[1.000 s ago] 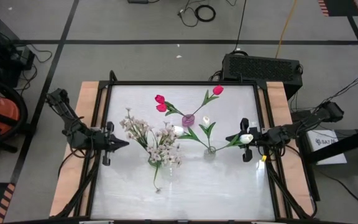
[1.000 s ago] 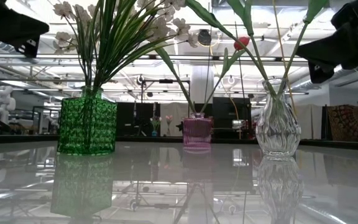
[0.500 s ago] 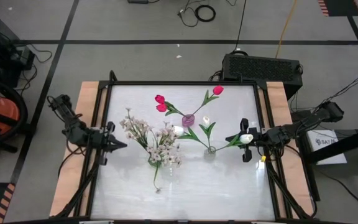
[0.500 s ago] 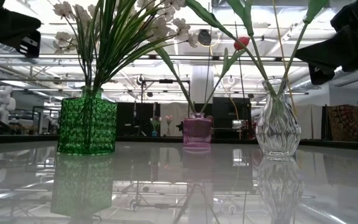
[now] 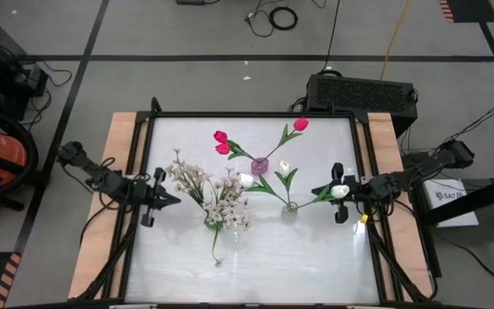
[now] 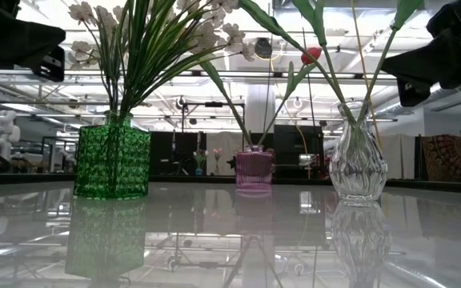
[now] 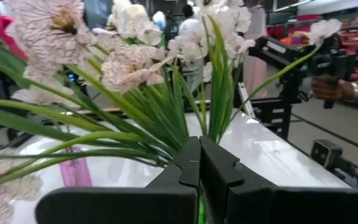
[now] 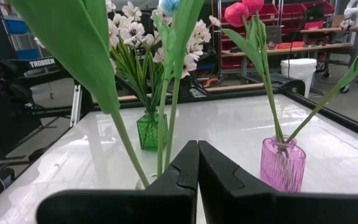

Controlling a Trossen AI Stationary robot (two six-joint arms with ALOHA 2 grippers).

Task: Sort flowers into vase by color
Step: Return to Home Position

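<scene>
Flowers all stand in vases, stems rising and fanning outward. Cream sprays [image 5: 202, 187] sit in the green vase [image 6: 112, 162], left of table centre. From above we see their long stems spread left and toward the far side, with 1 sprig trailing toward the near edge. Pink-red tulips [image 5: 221, 142] are in the pink vase [image 6: 254, 170], farthest back: 2 heads lean left, 1 leans right. White tulips [image 5: 285, 165] are in the transparent vase [image 6: 358, 164], right of centre. 1 of their stems slants well to the right, its head showing over the right gripper [image 5: 318, 190]. That gripper hovers just right of the transparent vase, fingers pressed together with nothing between them. The left gripper [image 5: 173, 198] hangs near the left table edge, beside the sprays, likewise clenched on nothing. We note the table [image 5: 256, 257] is glossy white and mirrors the vases, framed in black with wooden side strips. Around it: grey floor with dark tape lines, cables, a black box [image 5: 361, 90] behind the far edge
</scene>
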